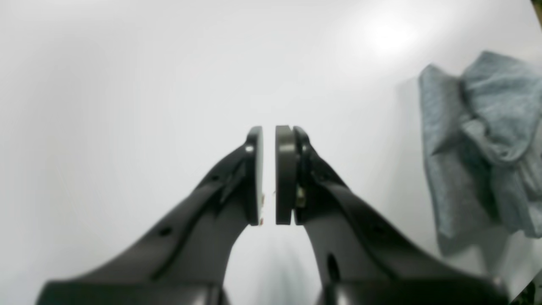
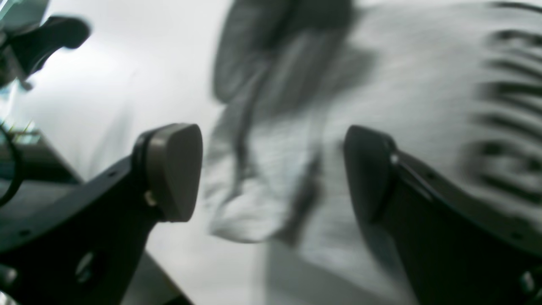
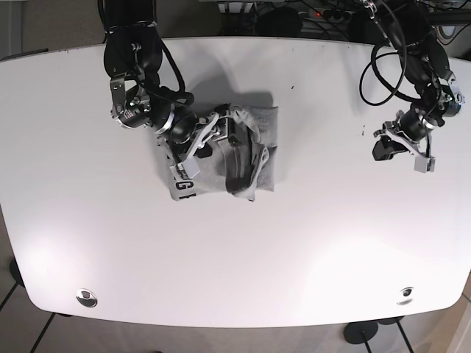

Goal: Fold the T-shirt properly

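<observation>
While the left gripper [image 1: 269, 176] is sitting nearly closed on nothing at the left wrist view's centre, the T-shirt [image 1: 482, 148] is lying bunched at the right edge, looking soft, light and limp. Across the right wrist view, the right gripper [image 2: 271, 173] is gaping wide over blurred grey cloth; a hem or sleeve edge seems the best hold. From the base view, the shirt is resting crumpled upper left of centre on the white table [image 3: 294, 250], smooth and likely slippery, with dark floor showing at the edges.
</observation>
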`<act>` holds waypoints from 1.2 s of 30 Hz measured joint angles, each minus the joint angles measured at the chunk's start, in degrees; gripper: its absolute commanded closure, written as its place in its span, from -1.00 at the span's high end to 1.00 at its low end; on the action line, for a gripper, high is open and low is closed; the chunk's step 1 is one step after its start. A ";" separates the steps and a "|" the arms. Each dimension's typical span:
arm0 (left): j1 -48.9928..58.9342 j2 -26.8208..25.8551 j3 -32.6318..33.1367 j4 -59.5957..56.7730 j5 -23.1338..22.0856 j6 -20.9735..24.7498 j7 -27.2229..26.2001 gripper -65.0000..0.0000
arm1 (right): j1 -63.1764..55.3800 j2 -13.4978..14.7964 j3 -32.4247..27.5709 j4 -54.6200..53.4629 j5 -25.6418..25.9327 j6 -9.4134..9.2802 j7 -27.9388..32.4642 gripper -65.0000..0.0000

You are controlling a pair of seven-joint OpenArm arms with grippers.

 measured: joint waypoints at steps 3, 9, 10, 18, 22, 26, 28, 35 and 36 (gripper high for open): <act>0.96 0.57 0.37 0.09 -0.42 -0.04 -0.20 -0.89 | 0.37 -0.35 -5.57 -3.89 -0.31 -0.31 0.24 0.50; 1.22 0.57 0.52 0.13 -0.46 -0.04 -0.22 -0.89 | 6.97 -3.65 -14.21 -6.43 -0.02 -0.20 1.92 0.50; 1.22 0.63 0.52 0.13 -0.46 -0.04 -0.22 -0.89 | 7.45 -4.02 -14.27 -6.38 0.22 -0.17 1.92 0.50; 1.68 0.48 8.70 9.11 -0.48 -0.04 -0.35 -0.89 | 8.15 -3.87 -7.10 -6.34 0.13 -0.20 3.23 0.50; 2.89 0.39 18.16 15.41 -0.39 -0.04 -0.17 -0.89 | 8.15 -2.75 0.70 -6.34 -0.15 -0.35 3.28 0.44; 2.84 2.51 27.10 19.45 -0.48 -0.02 -0.26 -0.89 | 10.25 0.11 5.95 -7.93 0.20 -0.13 3.26 -0.05; 2.84 4.61 31.45 19.61 -0.39 -0.02 -0.22 -0.89 | 13.86 3.10 6.71 -11.89 -0.33 -0.44 3.48 -0.41; 4.57 13.77 40.72 17.81 16.87 -0.07 -0.46 -0.89 | 21.77 7.85 5.99 -27.12 -4.85 0.26 11.21 -0.79; 4.76 14.21 40.76 16.68 18.43 -0.15 -0.37 -0.89 | 21.97 7.93 6.01 -28.96 -6.93 0.28 12.13 -0.79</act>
